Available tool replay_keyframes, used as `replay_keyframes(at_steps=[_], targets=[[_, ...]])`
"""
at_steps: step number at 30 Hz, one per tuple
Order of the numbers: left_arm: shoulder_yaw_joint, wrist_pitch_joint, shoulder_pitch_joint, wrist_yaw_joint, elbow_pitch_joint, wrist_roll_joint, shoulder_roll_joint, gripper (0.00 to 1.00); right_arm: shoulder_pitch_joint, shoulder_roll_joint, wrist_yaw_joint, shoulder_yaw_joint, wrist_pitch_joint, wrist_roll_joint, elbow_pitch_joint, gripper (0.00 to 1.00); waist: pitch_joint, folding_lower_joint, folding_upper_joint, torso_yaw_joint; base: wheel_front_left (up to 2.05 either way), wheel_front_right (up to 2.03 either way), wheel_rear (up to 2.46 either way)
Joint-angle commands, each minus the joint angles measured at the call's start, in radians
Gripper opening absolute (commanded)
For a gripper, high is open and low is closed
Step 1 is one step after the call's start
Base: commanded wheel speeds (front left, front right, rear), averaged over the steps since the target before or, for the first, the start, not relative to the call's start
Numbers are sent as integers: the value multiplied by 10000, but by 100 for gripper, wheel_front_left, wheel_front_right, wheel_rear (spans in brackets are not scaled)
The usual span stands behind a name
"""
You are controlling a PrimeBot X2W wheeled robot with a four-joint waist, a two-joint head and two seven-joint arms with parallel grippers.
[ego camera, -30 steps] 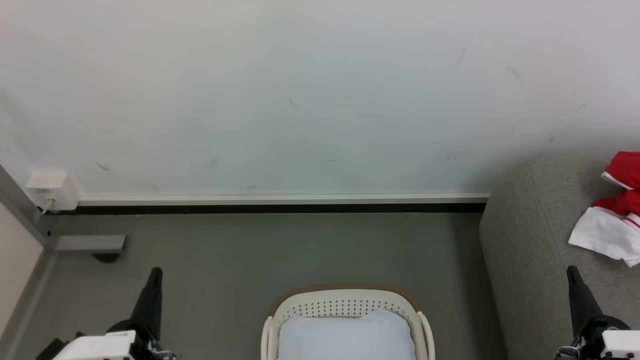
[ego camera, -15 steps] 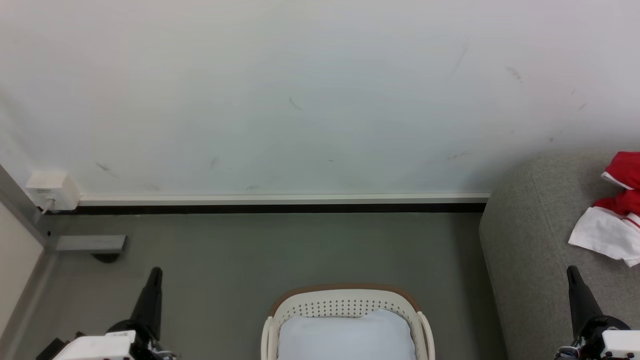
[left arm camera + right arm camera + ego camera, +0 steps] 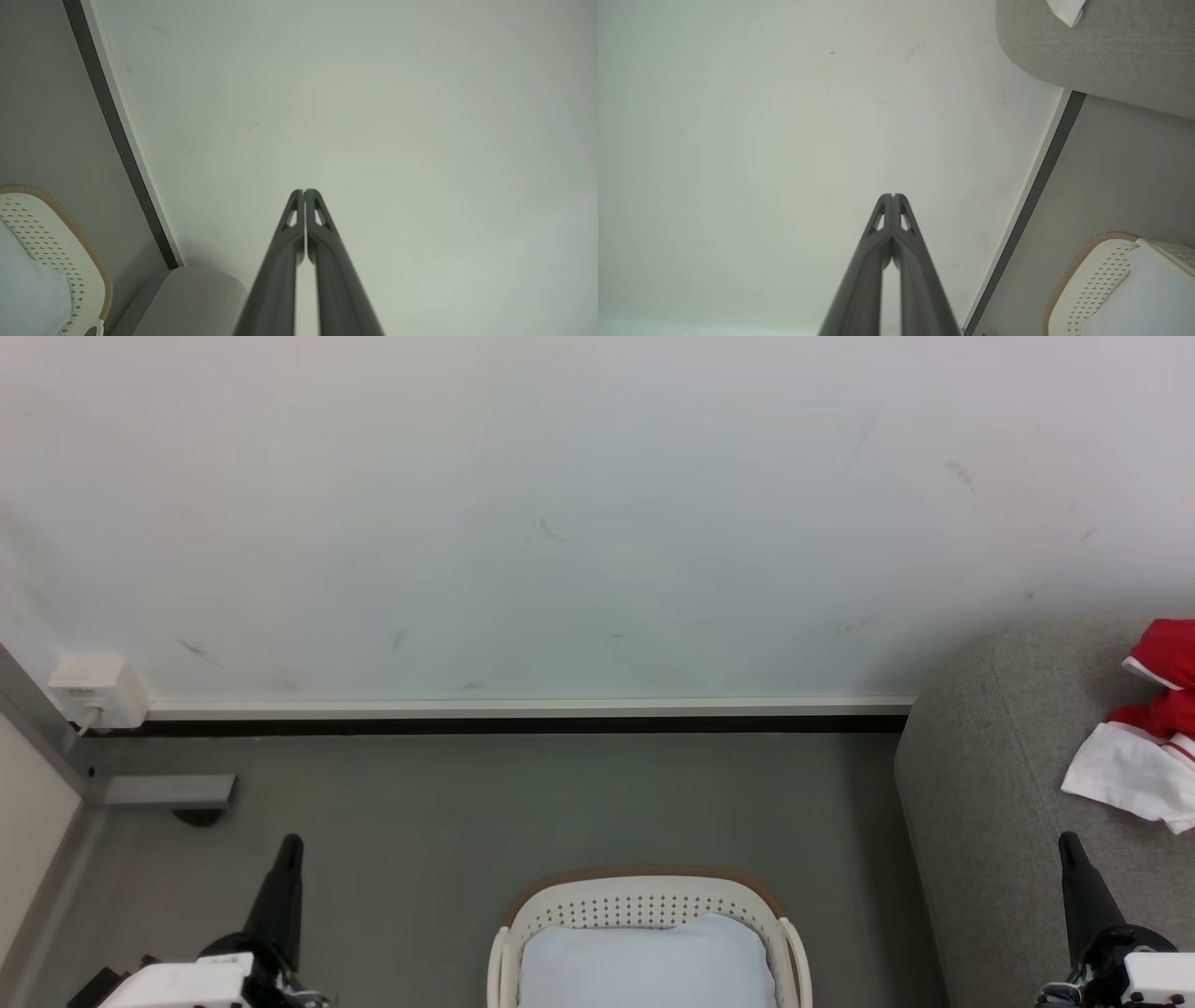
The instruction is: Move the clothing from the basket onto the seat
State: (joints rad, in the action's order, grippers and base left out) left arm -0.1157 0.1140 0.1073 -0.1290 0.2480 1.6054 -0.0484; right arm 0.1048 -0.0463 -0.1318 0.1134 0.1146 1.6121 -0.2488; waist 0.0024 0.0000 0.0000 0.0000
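1. Red and white clothing [image 3: 1146, 737] lies bunched on the grey seat [image 3: 990, 775] at the right edge of the head view. A red piece sits above a white one with red trim, and part of the heap is cut off by the frame.
2. The cream basket [image 3: 644, 902] stands on the grey floor [image 3: 523, 803] at bottom centre, left of the seat and apart from it. It holds a plain pale pad [image 3: 644, 961].
3. The left gripper [image 3: 291, 847] shows at lower left above the floor, well apart from the basket. In the left wrist view its dark fingers [image 3: 282, 261] meet at the tips with nothing between them, pointing at the white wall [image 3: 397, 116].
4. The right gripper [image 3: 1069, 845] shows at lower right against the seat's fabric, near the clothing but not touching it. In the right wrist view its fingers [image 3: 910, 270] are likewise pressed together and empty.
5. A small white box [image 3: 96, 689] sits on the wall at the left, just above the dark skirting [image 3: 523, 725].
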Motion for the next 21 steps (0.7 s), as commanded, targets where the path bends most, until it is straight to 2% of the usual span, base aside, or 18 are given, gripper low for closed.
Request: replay_keyframes(at_steps=[1, 21], targets=[[-9, 39, 78, -51, -24, 133, -23, 0, 114, -74, 21, 34, 27, 12, 54, 0, 0, 0, 0, 0, 0, 0, 0], [-8, 39, 77, -37, -24, 134, -24, 0, 114, -73, 21, 33, 27, 12, 54, 0, 0, 0, 0, 0, 0, 0, 0]])
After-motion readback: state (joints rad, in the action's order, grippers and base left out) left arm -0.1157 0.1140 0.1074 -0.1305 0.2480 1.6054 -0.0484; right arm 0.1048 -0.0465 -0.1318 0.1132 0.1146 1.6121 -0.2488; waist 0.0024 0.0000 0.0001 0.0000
